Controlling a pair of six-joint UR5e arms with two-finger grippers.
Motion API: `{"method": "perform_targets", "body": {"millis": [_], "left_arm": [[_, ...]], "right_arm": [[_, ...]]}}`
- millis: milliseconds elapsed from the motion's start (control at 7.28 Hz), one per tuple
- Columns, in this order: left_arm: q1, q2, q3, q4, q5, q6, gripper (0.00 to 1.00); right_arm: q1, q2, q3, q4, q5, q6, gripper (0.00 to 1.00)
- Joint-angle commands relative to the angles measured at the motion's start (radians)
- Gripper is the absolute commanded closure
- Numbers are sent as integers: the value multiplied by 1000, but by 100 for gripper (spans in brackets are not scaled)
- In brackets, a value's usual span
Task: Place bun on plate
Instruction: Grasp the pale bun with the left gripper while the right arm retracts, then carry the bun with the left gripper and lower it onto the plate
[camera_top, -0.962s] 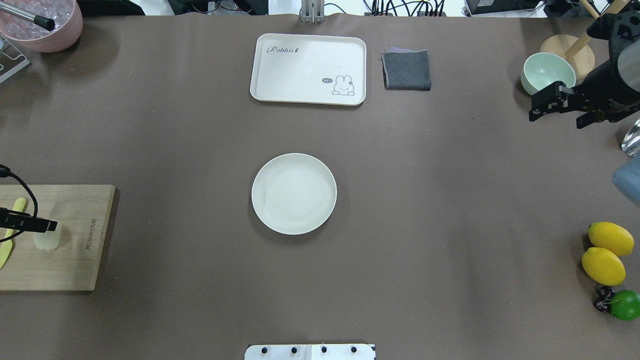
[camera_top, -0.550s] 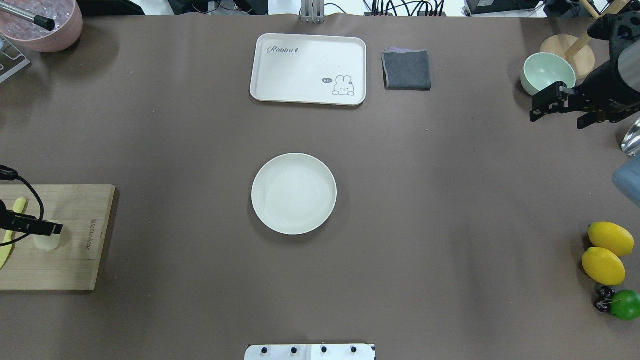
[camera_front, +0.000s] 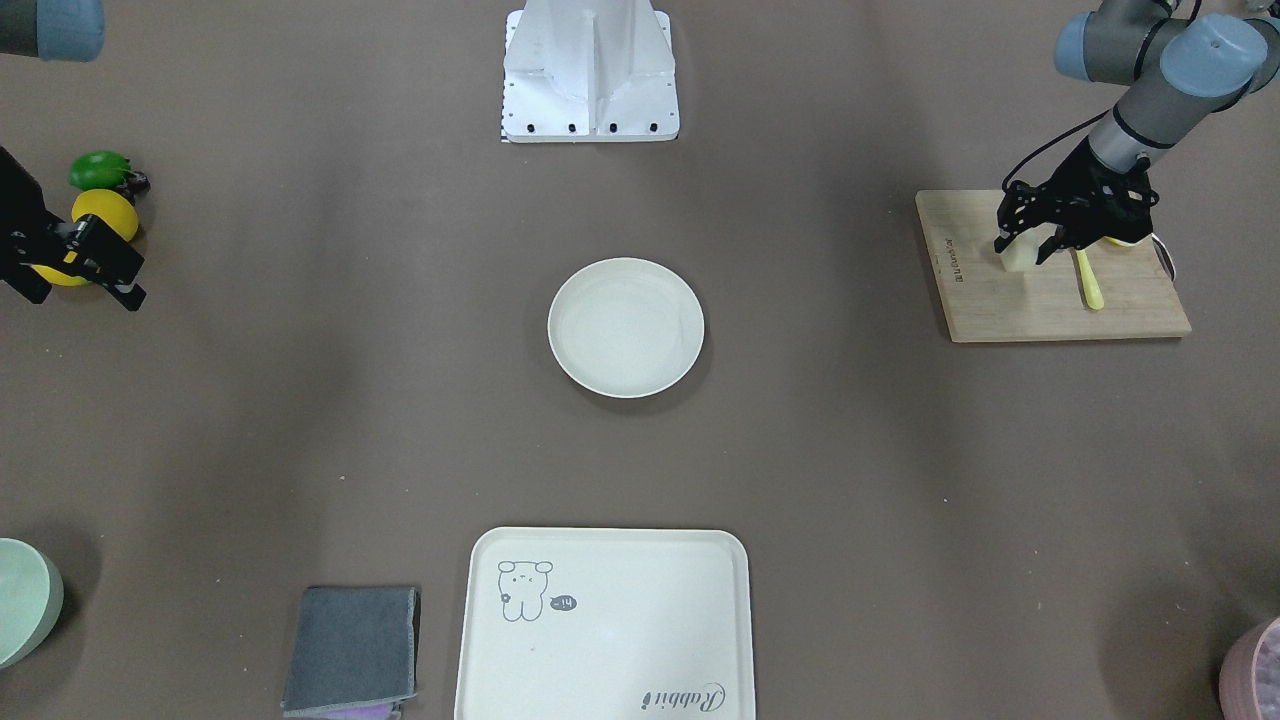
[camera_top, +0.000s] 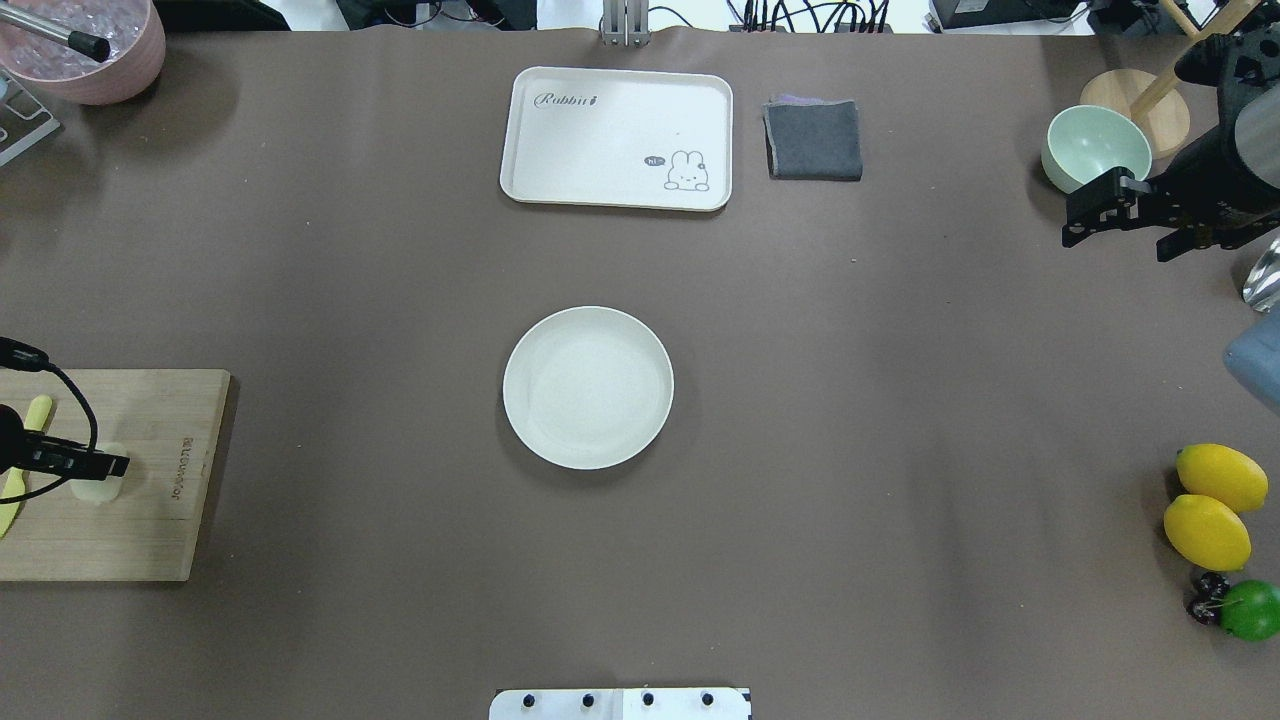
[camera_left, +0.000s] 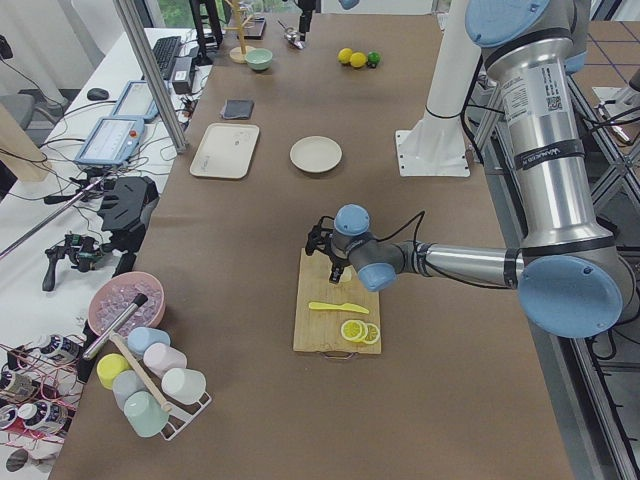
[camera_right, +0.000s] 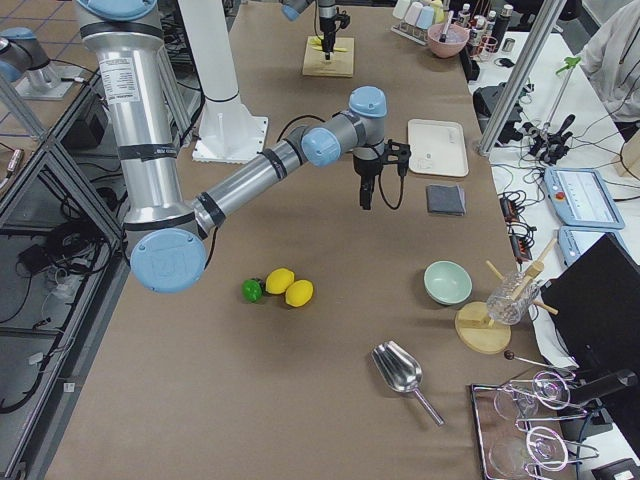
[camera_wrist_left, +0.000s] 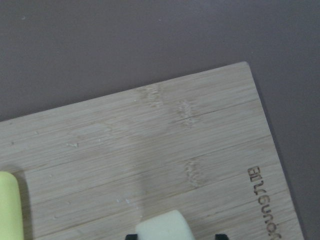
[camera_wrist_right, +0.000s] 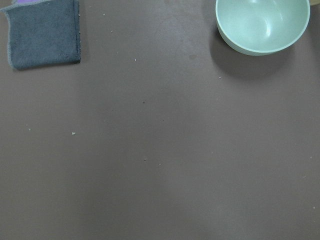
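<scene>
The bun (camera_top: 97, 487) is a small pale cream lump standing on a wooden cutting board (camera_top: 150, 530) at the table's left edge. My left gripper (camera_front: 1020, 250) hangs low over it, open, one finger on each side of the bun (camera_front: 1019, 257). In the left wrist view the bun (camera_wrist_left: 165, 227) sits between the two dark tips, with a gap on its right side. The round cream-white plate (camera_top: 588, 387) lies empty at the table's middle, far from both grippers. My right gripper (camera_top: 1115, 245) hovers open at the far right, holding nothing.
A yellow knife (camera_front: 1088, 280) and lemon slices (camera_left: 355, 331) share the board. A rabbit tray (camera_top: 616, 138) and grey cloth (camera_top: 814, 140) lie at the back. A green bowl (camera_top: 1095, 145) is by the right gripper, and lemons (camera_top: 1215, 500) and a lime (camera_top: 1250, 610) lie front right.
My left gripper has shifted slightly rightward and toward the front over the bun, closing in around it. The right arm has hardly moved.
</scene>
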Motion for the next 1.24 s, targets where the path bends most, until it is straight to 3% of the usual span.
{"method": "perform_targets", "body": {"millis": [0, 275, 412, 687, 962, 1099], "left_arm": [[1, -1, -13, -9, -3, -4, 82], [-4, -25, -96, 2, -59, -36, 86], [-10, -109, -92, 3, -105, -137, 87], [-1, -368, -58, 109, -104, -312, 87], [39, -610, 20, 244, -75, -387, 87], [118, -707, 77, 246, 27, -470, 87]], "right_arm": [[14, -24, 1, -2, 1, -47, 0], [80, -78, -2, -5, 9, -171, 0], [128, -123, -9, -3, 26, -267, 0], [213, -216, -26, 1, 37, -429, 0], [261, -291, -54, 4, 43, -462, 0], [272, -323, -64, 4, 43, -469, 0]]}}
